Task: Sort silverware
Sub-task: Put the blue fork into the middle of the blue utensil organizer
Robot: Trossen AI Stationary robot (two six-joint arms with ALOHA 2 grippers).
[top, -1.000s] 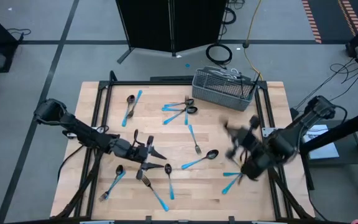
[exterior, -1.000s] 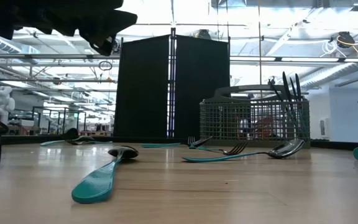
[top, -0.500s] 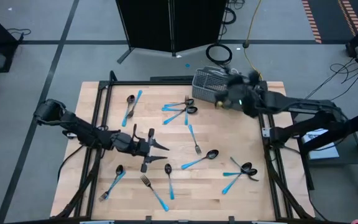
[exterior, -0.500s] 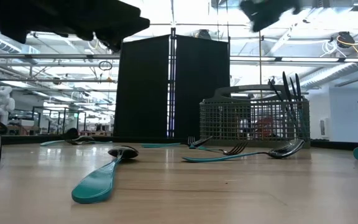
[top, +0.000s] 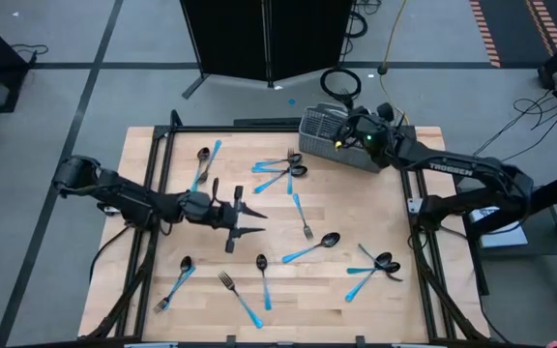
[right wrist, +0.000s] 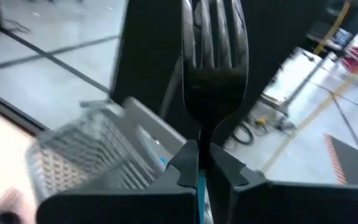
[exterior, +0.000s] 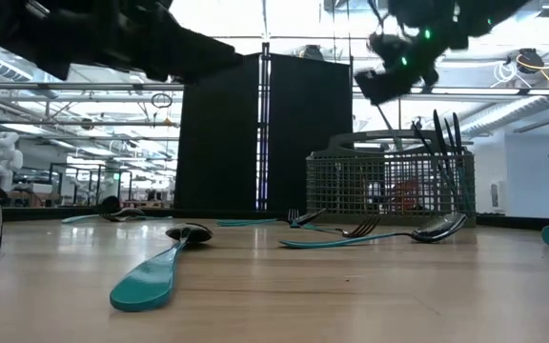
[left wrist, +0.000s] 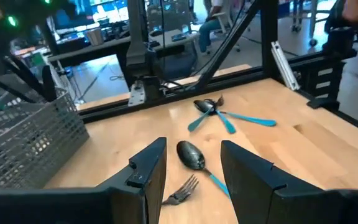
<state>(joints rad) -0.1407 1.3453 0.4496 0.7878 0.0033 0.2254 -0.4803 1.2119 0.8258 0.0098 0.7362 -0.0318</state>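
Note:
Several forks and spoons with light-blue handles lie flat and scattered on the wooden table (top: 356, 203). Among them are a spoon (top: 313, 248), a fork (top: 303, 217) and a crossed pair (top: 377, 264). My right gripper (top: 342, 136) is shut on a dark fork (right wrist: 213, 43) above the grey wire-mesh basket (top: 348, 138); it also shows in the low view (exterior: 379, 84). My left gripper (top: 251, 221) hovers open and empty over the table's middle left. Past its fingers I see the spoon (left wrist: 191, 155) and the fork (left wrist: 180, 190). My right gripper pinches the fork between its two fingers just below the head, at the neck (right wrist: 204, 134). The tined head sticks out past the fingertips, in line with the fingers. A bit of the blue handle (right wrist: 200, 182) shows between the fingers. The fork is lifted clear of the table.
The basket (exterior: 389, 186) stands at the table's far right and holds several dark utensils upright (exterior: 443, 133). A black panel (top: 264, 39) stands behind the far edge. Black frame rails (top: 153, 184) run along the table's left and right sides.
My right gripper has swung quickly from the table's right near area toward the far edge with the fork, ending over the basket. My left gripper has drifted a little toward the table's right and far edges, still open.

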